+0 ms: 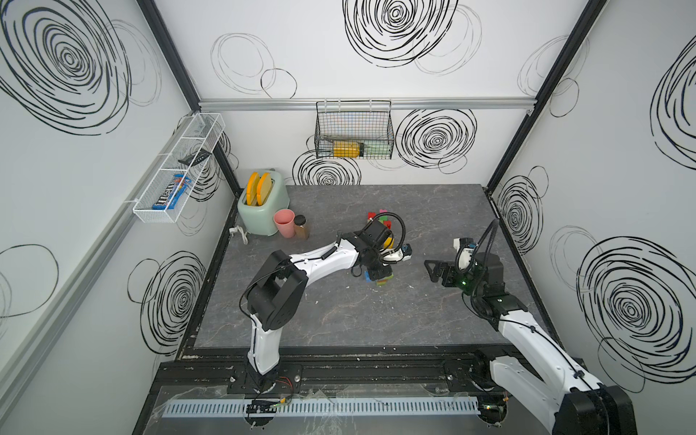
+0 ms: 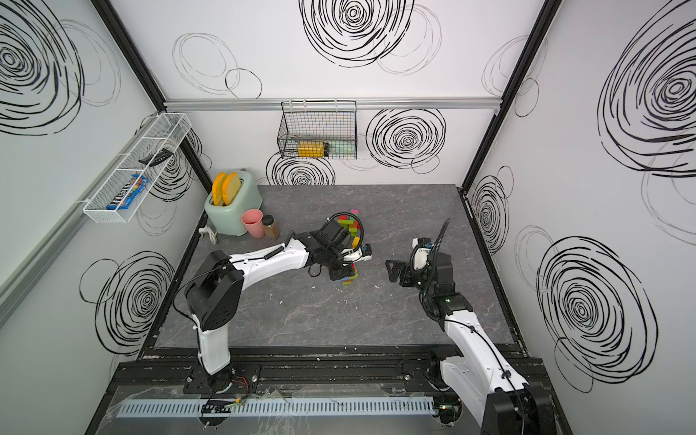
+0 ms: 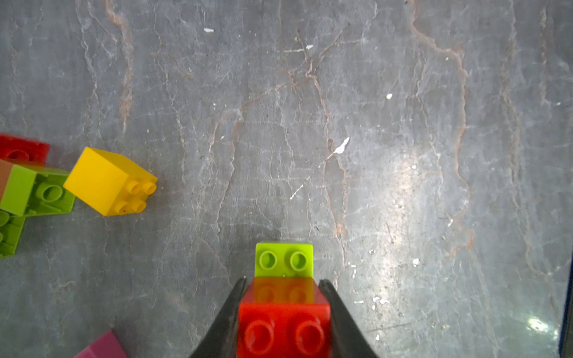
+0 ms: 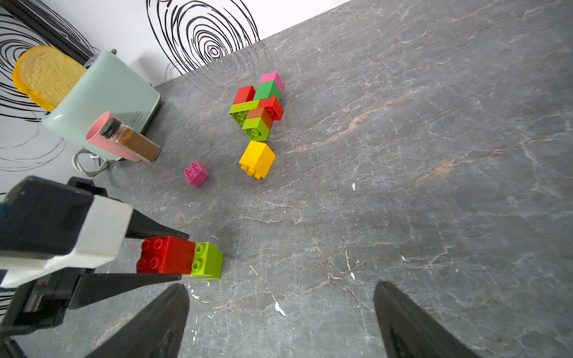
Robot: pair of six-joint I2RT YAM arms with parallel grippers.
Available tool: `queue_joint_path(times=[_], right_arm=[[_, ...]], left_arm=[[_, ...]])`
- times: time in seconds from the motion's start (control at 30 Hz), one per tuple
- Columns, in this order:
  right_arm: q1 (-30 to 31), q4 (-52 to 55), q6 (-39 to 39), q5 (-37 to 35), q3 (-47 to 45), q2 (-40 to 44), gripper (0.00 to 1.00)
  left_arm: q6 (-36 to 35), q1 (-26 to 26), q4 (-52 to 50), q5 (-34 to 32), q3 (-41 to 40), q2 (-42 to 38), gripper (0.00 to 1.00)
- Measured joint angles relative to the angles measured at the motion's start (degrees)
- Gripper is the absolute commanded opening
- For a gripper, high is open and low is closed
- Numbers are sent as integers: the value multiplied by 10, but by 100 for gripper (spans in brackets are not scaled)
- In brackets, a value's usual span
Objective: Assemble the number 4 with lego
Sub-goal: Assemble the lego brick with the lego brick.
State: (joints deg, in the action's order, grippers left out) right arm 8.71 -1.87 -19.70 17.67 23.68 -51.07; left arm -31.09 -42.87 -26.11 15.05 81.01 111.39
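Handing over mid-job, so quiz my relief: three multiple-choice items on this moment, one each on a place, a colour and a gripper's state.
1. The lime brick sits: A. apart from every brick; B. next to the held brick, just beyond the tips of the left gripper; C. clamped in that gripper itself.
2. The held brick is: A. blue; B. yellow; C. red.
3. The right gripper is: A. open and empty; B. shut on a brick; C. shut on nothing.
Answers: 1 B, both wrist views show it beside the clamped brick; 2 C, its studded top is red; 3 A, its jaws stand wide apart, empty.
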Motion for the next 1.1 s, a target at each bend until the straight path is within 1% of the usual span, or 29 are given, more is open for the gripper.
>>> queue_joint_path(times=[0.3,0.47,0.53,0.7,0.83,0.9,1.1], right_arm=[[0,0,3,13,0,7,97],[0,0,3,16,5,8,97],[0,0,3,17,8,8,97],[0,0,4,18,21,7,97],[0,0,5,19,26,7,97],[0,1,5,18,26,7,97],[0,2,5,18,26,8,97]], left_arm=[[-12,11,12,23,-5,-1,0],[-20,22,19,40,-23,-11,1],[-22,25,29,46,-32,-16,12],[-25,30,46,48,-64,-39,22],[-25,33,47,51,-67,-41,34],[-25,33,47,53,-66,-41,36],[-26,37,47,67,-66,-42,38]])
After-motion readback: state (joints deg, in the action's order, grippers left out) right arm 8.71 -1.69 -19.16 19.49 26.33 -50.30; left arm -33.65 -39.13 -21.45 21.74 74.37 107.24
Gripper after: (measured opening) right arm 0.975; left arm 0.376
